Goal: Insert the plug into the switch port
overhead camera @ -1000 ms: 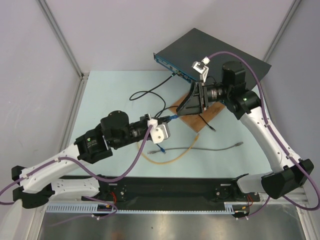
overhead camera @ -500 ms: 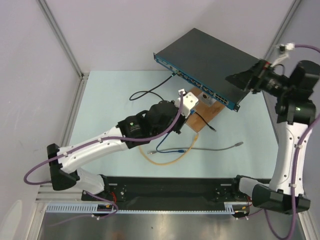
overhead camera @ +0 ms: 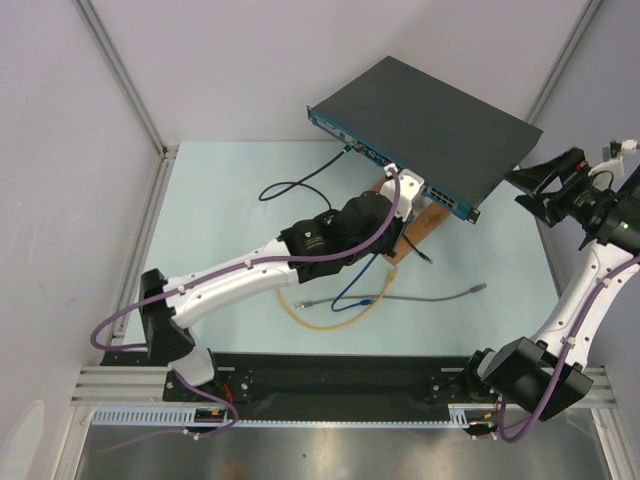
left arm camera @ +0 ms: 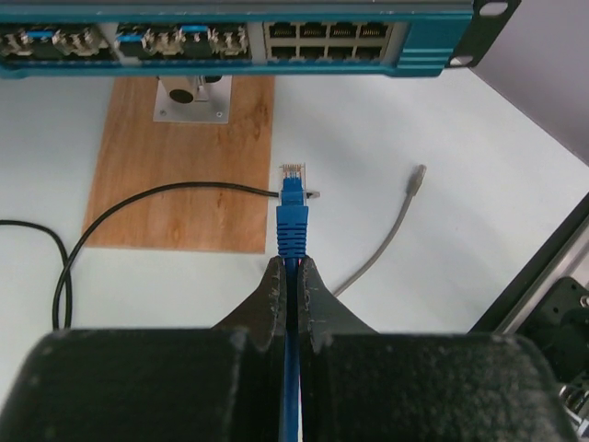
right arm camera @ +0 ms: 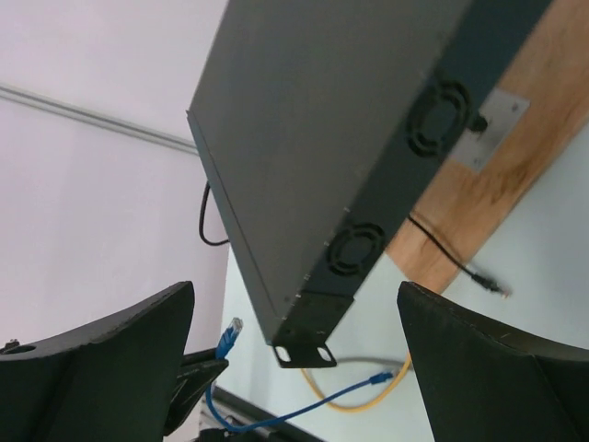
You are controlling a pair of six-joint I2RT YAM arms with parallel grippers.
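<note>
Currently, the left gripper (left arm camera: 292, 269) pinches the tail of the blue plug (left arm camera: 292, 198) at centre frame. The plug's tip points up toward the switch (left arm camera: 276, 41) along the top edge, without touching it. The right gripper (right arm camera: 294, 287) stands spread wide, holding nothing.

The plug (left arm camera: 292, 214) is blue, the switch (overhead camera: 430, 115) dark grey (teal front).

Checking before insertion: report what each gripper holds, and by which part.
The left gripper is shut on the blue cable just behind its plug, which points at the switch. The right gripper is open, holding nothing.
</note>
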